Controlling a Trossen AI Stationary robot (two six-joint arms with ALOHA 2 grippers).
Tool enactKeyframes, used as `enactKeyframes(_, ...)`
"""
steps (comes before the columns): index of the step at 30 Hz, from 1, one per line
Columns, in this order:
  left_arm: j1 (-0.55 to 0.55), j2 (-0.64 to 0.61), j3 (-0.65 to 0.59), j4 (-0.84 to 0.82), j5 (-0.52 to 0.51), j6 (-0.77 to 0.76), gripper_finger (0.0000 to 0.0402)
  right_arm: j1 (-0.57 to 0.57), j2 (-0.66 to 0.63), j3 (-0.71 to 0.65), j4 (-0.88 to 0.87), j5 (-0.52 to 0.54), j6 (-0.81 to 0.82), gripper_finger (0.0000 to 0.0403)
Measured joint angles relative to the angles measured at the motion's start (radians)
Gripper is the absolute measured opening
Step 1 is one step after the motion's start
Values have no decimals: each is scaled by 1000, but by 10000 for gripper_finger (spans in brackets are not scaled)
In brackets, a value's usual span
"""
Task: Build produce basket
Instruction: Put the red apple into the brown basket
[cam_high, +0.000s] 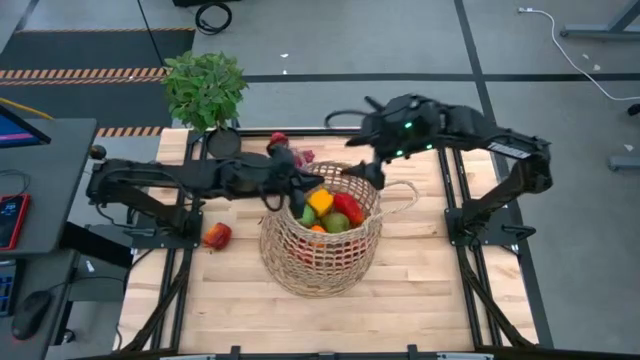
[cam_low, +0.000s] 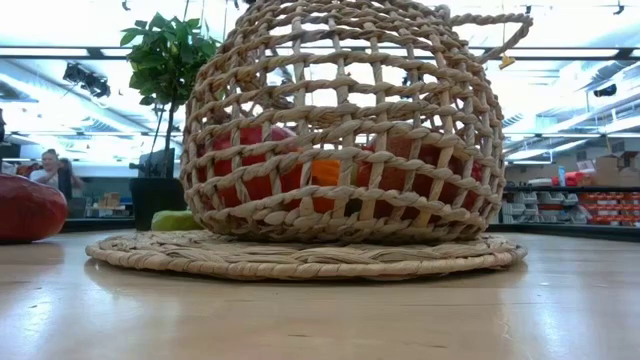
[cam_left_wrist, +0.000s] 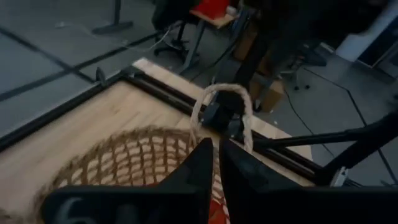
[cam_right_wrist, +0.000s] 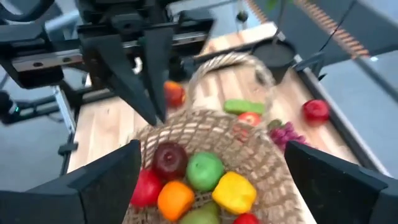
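Round tan open-weave wicker basket (cam_high: 322, 240) mid-bench, upright, mouth up, no long axis; loop handles lie left–right. Left end effector (cam_high: 296, 188) closed over the far rim; a snag could tip it. Right end effector (cam_high: 372, 143) open above the far rim. Red toy apple (cam_high: 217, 236) outside.

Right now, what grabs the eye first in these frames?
The big wicker basket at mid-table, piled with bright produce. Both arms meet over its far rim: the left gripper shut, the right gripper wide open. Next, the leafy potted plant at the far left corner and a stray red fruit left of the basket.
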Motion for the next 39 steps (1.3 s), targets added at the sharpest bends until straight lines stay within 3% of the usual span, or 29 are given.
enactKeyframes(7,-7,-101,0,-81,-39,48,35,7,-149,-38,-9,97,30,398)
enactKeyframes(16,-7,-175,0,-156,-57,68,40,72,-389,-220,31,213,159,398)
enactKeyframes(23,-5,-181,0,-158,-58,81,35,136,-549,-416,213,265,248,398)
enactKeyframes(30,-6,-174,-1,-157,-57,-66,39,198,-668,-626,381,338,301,398)
enactKeyframes(39,-5,-176,-1,-159,-56,-62,29,245,-807,-882,647,344,348,397)
